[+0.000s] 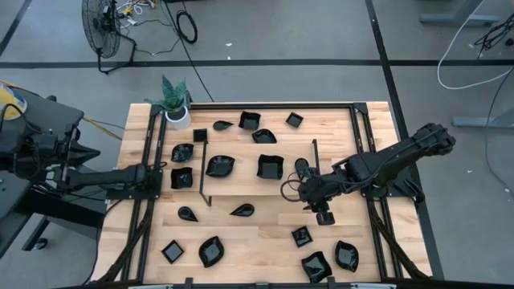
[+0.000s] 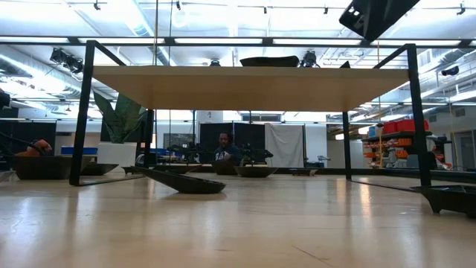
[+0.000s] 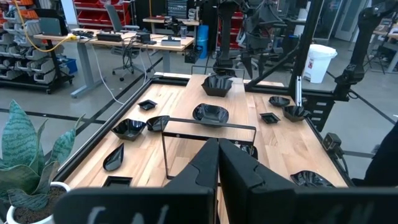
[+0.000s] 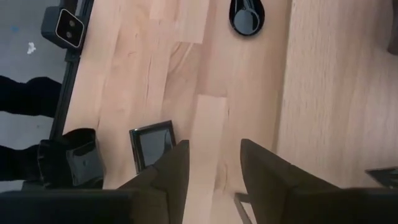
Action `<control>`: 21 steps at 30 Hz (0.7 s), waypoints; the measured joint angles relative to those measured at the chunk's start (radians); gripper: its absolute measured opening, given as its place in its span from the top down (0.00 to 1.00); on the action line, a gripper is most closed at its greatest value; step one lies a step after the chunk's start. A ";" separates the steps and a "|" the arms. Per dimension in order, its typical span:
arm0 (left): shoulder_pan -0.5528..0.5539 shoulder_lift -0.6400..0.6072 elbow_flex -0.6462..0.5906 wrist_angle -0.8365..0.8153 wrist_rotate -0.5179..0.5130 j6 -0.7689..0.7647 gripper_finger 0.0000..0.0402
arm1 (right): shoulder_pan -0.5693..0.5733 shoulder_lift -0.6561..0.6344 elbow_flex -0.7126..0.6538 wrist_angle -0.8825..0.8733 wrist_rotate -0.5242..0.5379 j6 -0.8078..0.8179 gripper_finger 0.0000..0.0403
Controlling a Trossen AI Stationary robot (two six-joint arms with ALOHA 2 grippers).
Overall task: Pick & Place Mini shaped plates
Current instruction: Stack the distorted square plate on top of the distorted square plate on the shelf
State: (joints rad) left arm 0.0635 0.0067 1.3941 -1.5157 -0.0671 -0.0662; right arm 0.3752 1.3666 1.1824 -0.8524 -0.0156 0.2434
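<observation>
Over mid-table the right gripper (image 1: 315, 207) hovers empty, fingers parted, reaching for a small square plate (image 4: 154, 144) just beside them, so next it must descend while the closed left gripper (image 1: 165, 173) waits.

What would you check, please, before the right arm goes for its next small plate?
1. Right gripper open with nothing between its fingers: ok.
2. Plate in reach: small square plate lies beside the gripper, not under it: not ok.
3. Bare wood around that plate: ok.
4. Left gripper shut, waiting at the table's left side, apart from the right arm: ok.
5. Wire frame near the right arm; clearance: cannot tell.
</observation>
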 joint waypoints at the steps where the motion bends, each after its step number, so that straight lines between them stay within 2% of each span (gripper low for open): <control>1: 0.000 0.000 0.000 0.000 0.000 0.000 0.95 | 0.003 0.000 0.000 0.000 0.000 0.004 0.64; 11: 0.000 0.000 0.000 0.000 0.000 0.000 0.95 | 0.066 0.000 0.000 0.000 -0.001 0.017 0.64; 21: 0.000 0.000 0.000 0.000 0.000 0.000 0.95 | 0.129 -0.010 0.000 -0.002 -0.001 0.125 0.64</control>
State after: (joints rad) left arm 0.0633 0.0067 1.3941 -1.5156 -0.0671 -0.0658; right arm 0.5046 1.3563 1.1824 -0.8539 -0.0166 0.3687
